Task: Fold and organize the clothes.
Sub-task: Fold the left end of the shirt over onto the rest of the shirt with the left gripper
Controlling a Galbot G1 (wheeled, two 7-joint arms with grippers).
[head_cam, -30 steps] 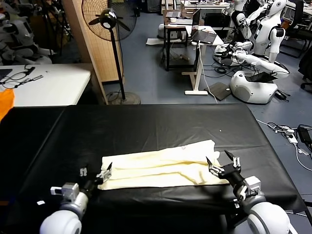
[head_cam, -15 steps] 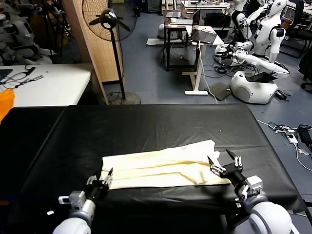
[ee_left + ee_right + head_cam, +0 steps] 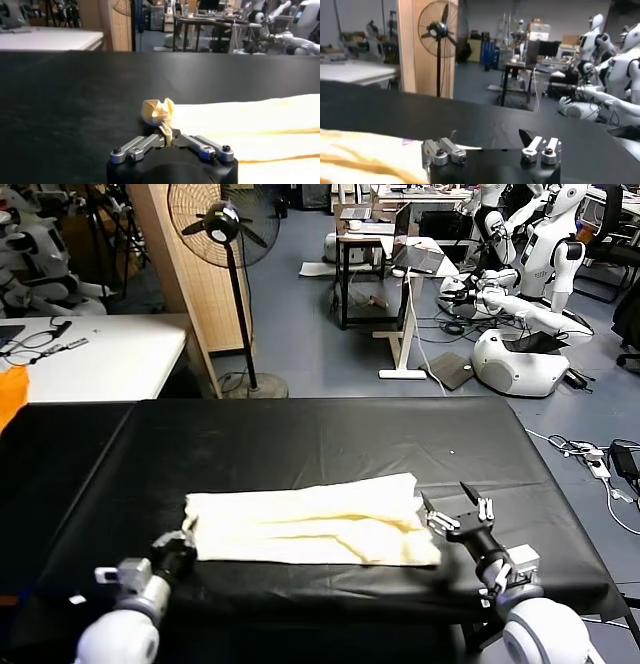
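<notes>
Left gripper [image 3: 185,541] clenched on the shirt's [image 3: 310,526] near-left corner, a bunched nub seen in the left wrist view, shirt lying folded mid-table [image 3: 300,444]; right gripper [image 3: 455,519] spread, released, at the shirt's right end.

We find the shirt [image 3: 308,526] lying flat on the table [image 3: 300,439], toward its near edge. The left hand [image 3: 183,541] sits at the shirt's left end, pinching a bunched corner. The right hand [image 3: 455,519] stands just beside the shirt's right end. Behind the table stands a pedestal fan [image 3: 224,224].
</notes>
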